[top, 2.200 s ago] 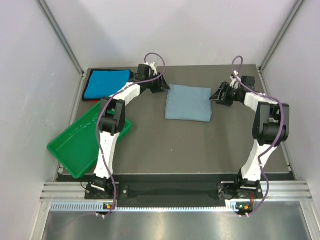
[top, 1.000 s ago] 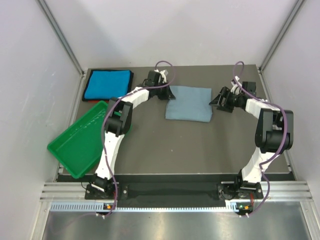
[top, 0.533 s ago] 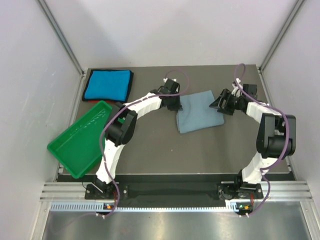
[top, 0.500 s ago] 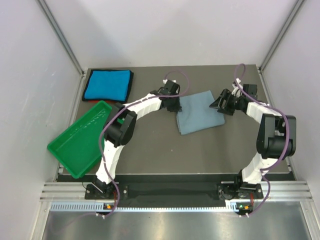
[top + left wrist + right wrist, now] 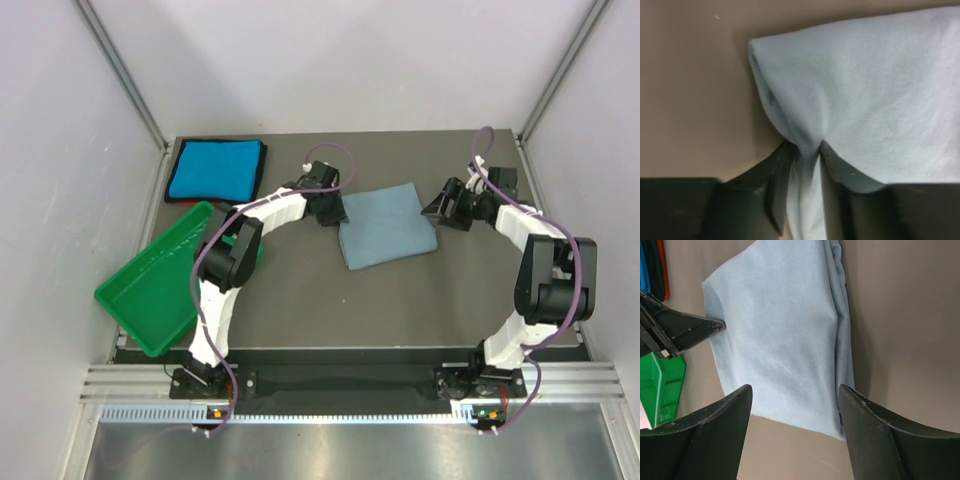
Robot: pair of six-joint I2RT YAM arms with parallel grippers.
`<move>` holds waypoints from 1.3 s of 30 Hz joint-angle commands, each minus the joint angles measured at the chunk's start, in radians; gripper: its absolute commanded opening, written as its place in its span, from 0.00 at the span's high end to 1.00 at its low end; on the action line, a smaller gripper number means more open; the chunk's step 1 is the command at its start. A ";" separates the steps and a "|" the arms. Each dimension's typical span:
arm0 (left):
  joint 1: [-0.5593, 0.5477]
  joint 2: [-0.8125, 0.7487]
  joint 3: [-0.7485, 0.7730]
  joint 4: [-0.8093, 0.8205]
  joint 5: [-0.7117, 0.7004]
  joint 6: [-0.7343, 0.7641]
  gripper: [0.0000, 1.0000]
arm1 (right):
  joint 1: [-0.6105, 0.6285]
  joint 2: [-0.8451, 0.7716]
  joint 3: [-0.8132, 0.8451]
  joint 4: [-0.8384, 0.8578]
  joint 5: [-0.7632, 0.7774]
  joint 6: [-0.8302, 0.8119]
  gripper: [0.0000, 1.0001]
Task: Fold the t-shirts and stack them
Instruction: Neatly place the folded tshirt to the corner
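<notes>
Mid-frame, the left gripper [image 5: 805, 147] pinches the folded grey-blue t-shirt [image 5: 388, 225] at its left edge, while the right gripper [image 5: 795, 390] hovers wide open at its right.

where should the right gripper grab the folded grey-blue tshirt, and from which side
Probably its right edge, approached low from the right: the grey-blue t-shirt lies flat, so only its edges offer a pinch, and the open right gripper sits beside that layered edge.
</notes>
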 commanded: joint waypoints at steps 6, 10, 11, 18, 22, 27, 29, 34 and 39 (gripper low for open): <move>0.036 0.008 -0.013 0.000 -0.047 0.039 0.56 | 0.002 -0.054 0.011 -0.003 0.000 -0.018 0.30; 0.034 0.048 -0.002 0.012 0.018 0.033 0.58 | 0.002 -0.048 0.023 -0.014 -0.003 -0.023 0.30; 0.031 0.052 -0.004 0.017 0.030 0.030 0.61 | 0.002 -0.048 0.025 -0.015 -0.003 -0.026 0.30; 0.017 0.088 0.027 0.032 0.075 0.030 0.88 | 0.002 -0.051 0.016 -0.005 -0.006 -0.018 0.30; 0.020 0.095 0.129 -0.058 0.067 0.118 1.00 | 0.008 -0.060 -0.004 0.011 -0.015 -0.007 0.30; 0.022 0.045 0.298 -0.253 -0.075 0.247 1.00 | 0.021 -0.086 -0.036 0.034 -0.015 0.009 0.30; 0.023 0.005 0.315 -0.279 -0.115 0.281 1.00 | 0.022 -0.097 -0.047 0.049 -0.015 0.019 0.30; 0.023 -0.035 0.321 -0.317 -0.149 0.287 1.00 | 0.022 -0.105 -0.052 0.067 -0.020 0.037 0.29; 0.023 -0.029 0.329 -0.337 -0.174 0.304 1.00 | 0.022 -0.102 -0.046 0.067 -0.026 0.039 0.29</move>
